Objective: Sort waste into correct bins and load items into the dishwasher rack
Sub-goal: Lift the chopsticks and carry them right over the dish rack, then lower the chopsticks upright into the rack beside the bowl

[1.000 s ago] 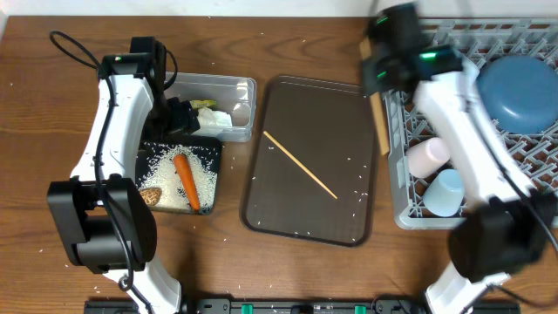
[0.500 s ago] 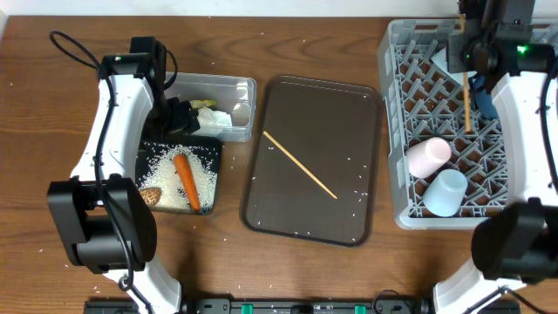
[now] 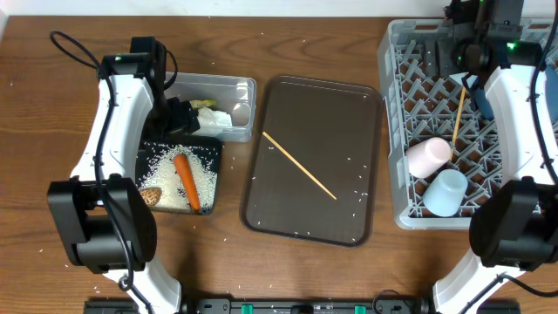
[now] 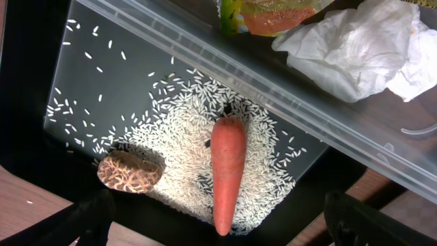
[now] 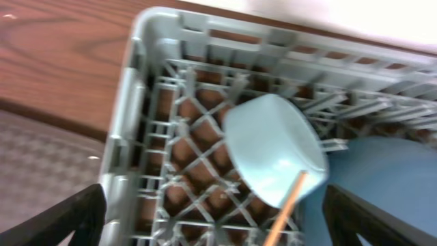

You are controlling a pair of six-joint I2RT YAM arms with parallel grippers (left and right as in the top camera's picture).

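- 2 arms, left arm [image 3: 112,131] and right arm [image 3: 523,113]: white shells on the long links.
- Black joint housings and bases.
- Thin black cable [image 3: 56,37] on the left arm.
- Small green light [image 3: 111,60] on the right arm.
- Matte black left gripper fingers [image 4: 89,219].

Two white arms with black joints. The left arm [image 3: 109,131] stands well left of the rack [image 3: 394,122], rising from its base at the near table edge to a black elbow at the far side, then bending back. Its gripper [image 3: 181,118] points down, black fingers [image 4: 92,215] spread wide. The right arm [image 3: 523,113] runs along the rack's right side. Its gripper [image 3: 464,54] hangs over the rack's far edge, fingers [image 5: 65,219] wide apart.
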